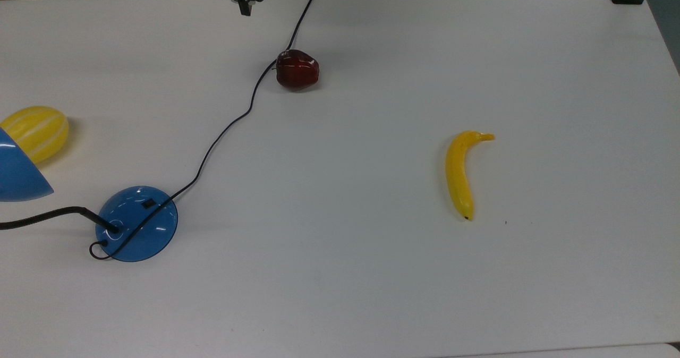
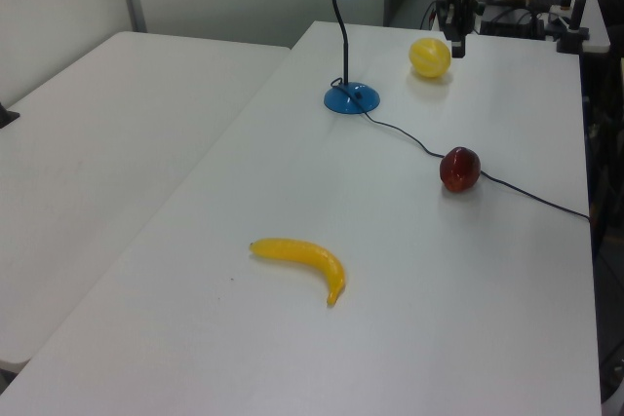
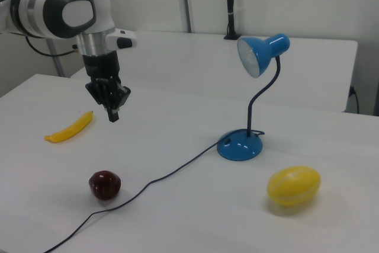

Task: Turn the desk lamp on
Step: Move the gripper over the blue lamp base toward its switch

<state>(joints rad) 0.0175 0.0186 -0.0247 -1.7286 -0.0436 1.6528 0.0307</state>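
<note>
The desk lamp stands at the top view's left, its glossy blue dome base [image 1: 136,223] carrying a small black switch [image 1: 149,204]. A black bendy neck [image 1: 42,217] rises to the blue cone shade [image 1: 18,175]. Its black cord [image 1: 223,129] runs across the table to the far edge. In the right view the base [image 3: 240,146] sits under the shade [image 3: 260,53]. My gripper [image 1: 245,10] hangs shut and empty above the table's far edge, well away from the lamp. In the right view the gripper [image 3: 112,115] points down, above and behind the red apple.
A yellow striped melon [image 1: 36,132] lies beside the shade. A dark red apple [image 1: 297,69] sits against the cord. A banana [image 1: 459,172] lies at the top view's right. The white table [image 1: 345,273] spreads wide between lamp and banana.
</note>
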